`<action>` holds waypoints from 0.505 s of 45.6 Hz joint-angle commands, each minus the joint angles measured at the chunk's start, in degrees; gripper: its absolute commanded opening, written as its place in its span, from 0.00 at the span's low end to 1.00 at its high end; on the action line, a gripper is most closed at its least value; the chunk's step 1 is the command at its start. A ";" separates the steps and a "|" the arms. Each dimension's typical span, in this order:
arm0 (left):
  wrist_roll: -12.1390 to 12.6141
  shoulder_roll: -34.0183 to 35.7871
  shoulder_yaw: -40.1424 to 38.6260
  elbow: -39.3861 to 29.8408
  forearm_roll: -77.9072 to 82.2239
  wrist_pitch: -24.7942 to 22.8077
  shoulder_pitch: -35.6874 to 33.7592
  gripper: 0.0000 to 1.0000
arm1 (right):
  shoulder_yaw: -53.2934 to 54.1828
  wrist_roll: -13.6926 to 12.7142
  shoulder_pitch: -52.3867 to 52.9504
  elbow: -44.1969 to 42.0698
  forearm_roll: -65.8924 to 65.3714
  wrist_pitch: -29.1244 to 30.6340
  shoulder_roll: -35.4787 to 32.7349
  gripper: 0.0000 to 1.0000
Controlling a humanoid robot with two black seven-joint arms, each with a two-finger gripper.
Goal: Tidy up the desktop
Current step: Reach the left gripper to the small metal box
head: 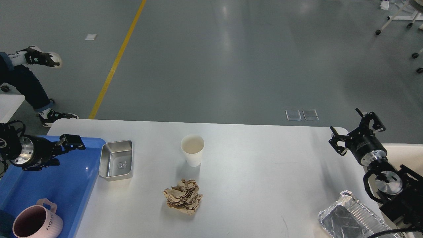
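The white desktop (264,172) fills the lower half of the head view. On it stand a white paper cup (192,149), a crumpled ball of brown paper (183,195) and a small steel box (116,159). A foil tray (353,218) lies at the front right corner. My left gripper (66,151) hovers open over the far edge of the blue tray (66,188), just left of the steel box, holding nothing. Above the desktop's far right corner, my right gripper (355,130) is open and empty.
A pink mug (36,221) stands in the blue tray's near corner. A cream bin (404,152) sits beyond the table's right edge, behind my right arm. A seated person's legs (23,86) are on the floor at far left.
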 commanded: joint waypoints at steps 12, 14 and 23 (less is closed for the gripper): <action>1.55 -7.98 0.01 5.35 0.97 0.49 0.47 0.98 | 0.00 -0.01 0.25 -0.01 0.00 0.01 -0.23 1.00; 1.55 -8.42 0.01 5.35 0.97 0.58 0.39 0.98 | 0.00 -0.01 0.17 -0.01 0.00 0.01 -0.23 1.00; 1.64 -9.82 0.01 5.44 1.06 1.28 0.39 0.95 | 0.00 -0.01 -0.01 -0.01 0.00 0.01 -0.14 1.00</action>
